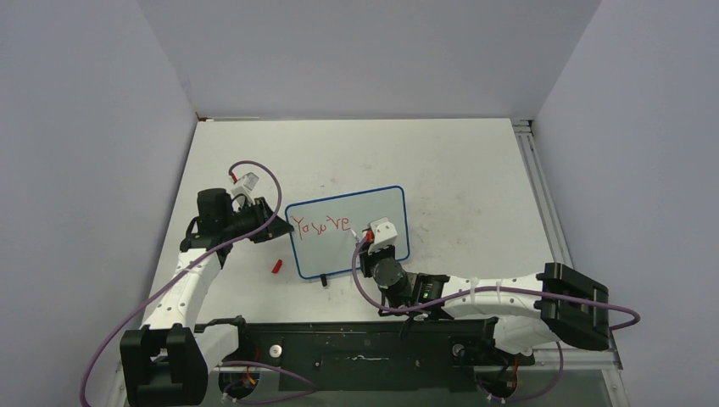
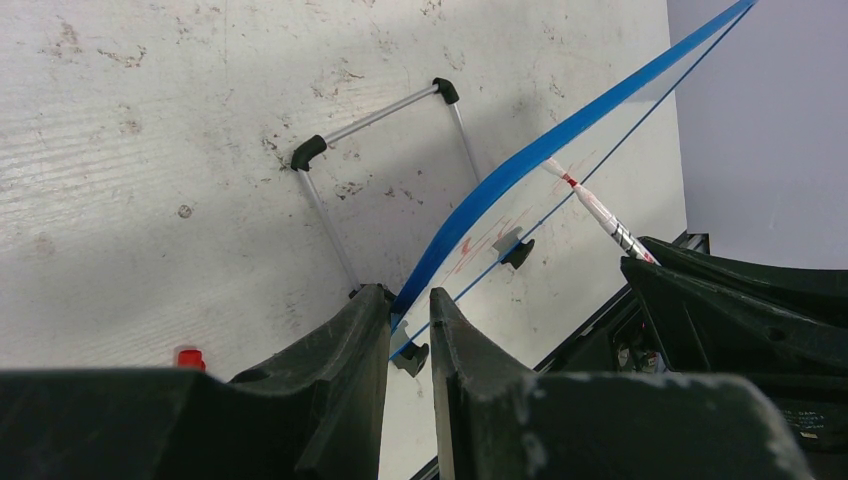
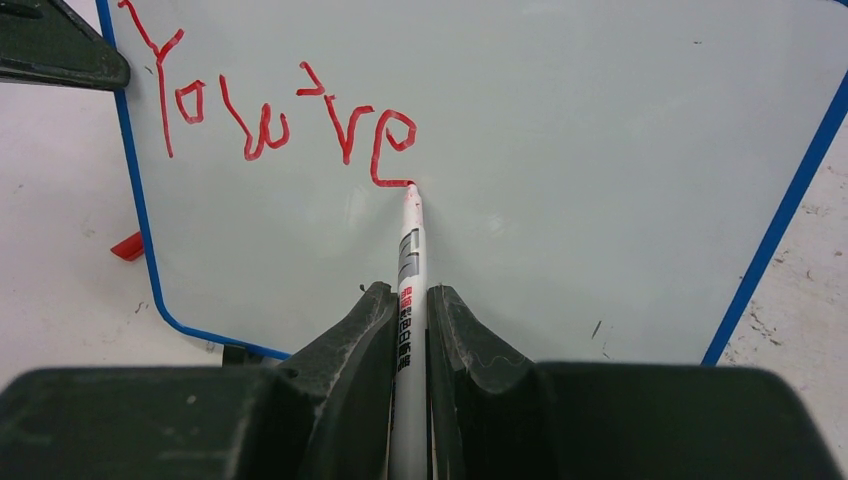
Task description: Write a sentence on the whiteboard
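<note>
The whiteboard (image 3: 600, 150) stands directly ahead of the right gripper (image 3: 408, 295), its written face turned toward that gripper and its long side running crosswise. The sentence (image 3: 270, 110) so far reads "You've" in red, up and to the left of the fingers. The right gripper pinches a white marker (image 3: 410, 270) whose long axis points straight away from it. The tip touches the board at the tail of the final "e". The barrel carries red and grey printing too small to read.

Only the left wrist view shows the board's back. There the left gripper (image 2: 410, 300) is pressed onto the blue frame (image 2: 520, 165), a wire stand (image 2: 375, 118) rests on the desk (image 2: 150, 200) beyond the fingers, and the marker (image 2: 600, 212) pokes in from the far side.

The top view shows both grippers at once, the left gripper (image 1: 267, 216) at the board's (image 1: 356, 208) left edge and the right gripper (image 1: 373, 246) in front of its face. A red cap (image 1: 276, 266) lies on the desk just below the left gripper.
</note>
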